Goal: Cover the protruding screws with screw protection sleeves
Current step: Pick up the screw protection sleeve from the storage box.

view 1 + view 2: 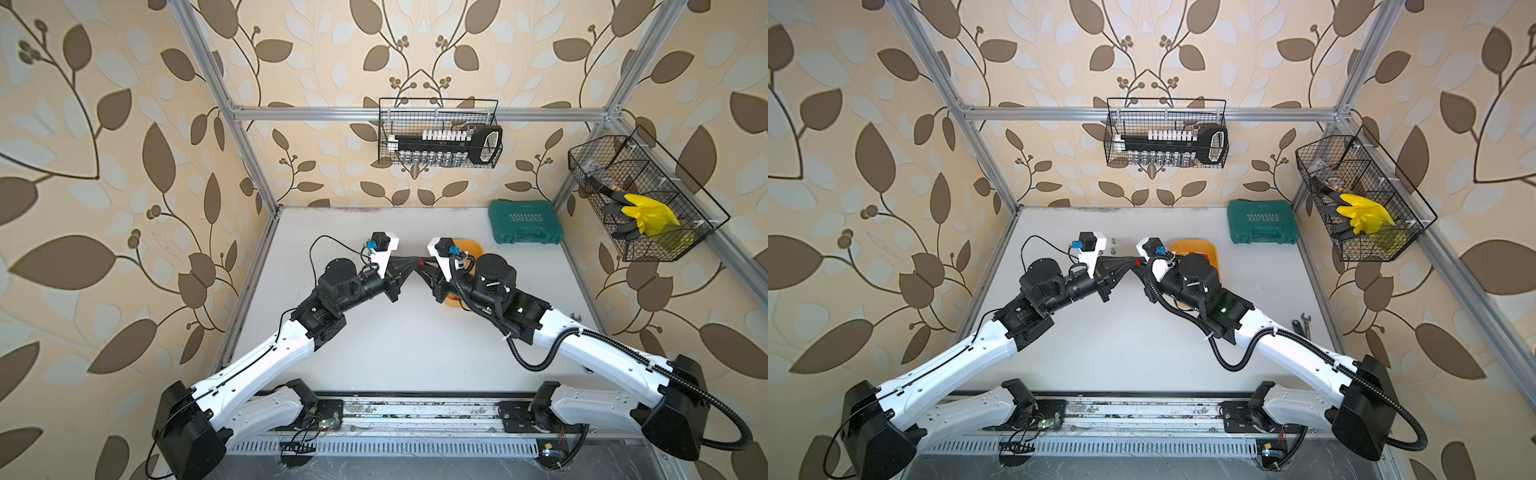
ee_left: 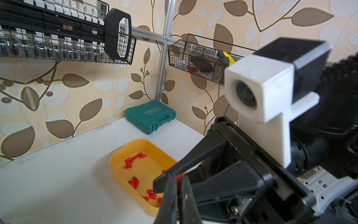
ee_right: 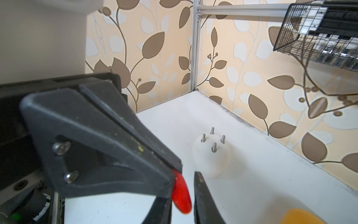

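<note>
Red sleeve (image 3: pixel 181 195) sits pinched in the clenched left gripper (image 2: pixel 177 181), the right gripper (image 3: pixel 183 201) slack around it; releasing before that one clamps could drop it

A teal tool case (image 1: pixel 524 226) lies in the table's 2 o'clock corner, with a yellow-orange tray (image 1: pixel 1196 247) at 1 o'clock. A wire basket (image 1: pixel 386 124) at 12 o'clock holds a socket rail (image 1: pixel 440 143). Another basket (image 1: pixel 673 249) at 2 o'clock holds a yellow glove (image 1: pixel 648 214). A wrench (image 1: pixel 1304 321) lies at about 3 o'clock.
</note>
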{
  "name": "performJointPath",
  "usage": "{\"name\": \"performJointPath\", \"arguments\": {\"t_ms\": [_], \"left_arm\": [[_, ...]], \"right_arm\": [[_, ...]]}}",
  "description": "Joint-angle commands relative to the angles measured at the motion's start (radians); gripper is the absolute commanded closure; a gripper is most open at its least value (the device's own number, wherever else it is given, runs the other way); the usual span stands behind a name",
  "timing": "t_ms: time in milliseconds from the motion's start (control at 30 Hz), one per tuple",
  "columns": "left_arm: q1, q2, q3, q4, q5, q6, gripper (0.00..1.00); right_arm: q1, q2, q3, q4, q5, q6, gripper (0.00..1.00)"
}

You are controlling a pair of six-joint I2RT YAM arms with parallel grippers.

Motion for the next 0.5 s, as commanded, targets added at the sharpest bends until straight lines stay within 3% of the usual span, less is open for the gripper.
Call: {"name": "performJointPath", "arguments": {"t_ms": [0, 233, 467], "left_arm": [[-0.011, -0.007, 0.006, -0.042, 0.088, -0.011, 1.00], [-0.011, -0.007, 0.009, -0.040, 0.091, -0.012, 1.00], [-0.012, -0.012, 0.010, -0.040, 0.087, -0.014, 1.00]], "right_arm": [[-0.014, -0.025, 0.011, 0.064, 0.053, -0.013, 0.84], [-0.014, -0.023, 0.016, 0.053, 0.061, -0.017, 0.89], [-0.014, -0.022, 0.013, 0.047, 0.062, -0.022, 0.87]]}}
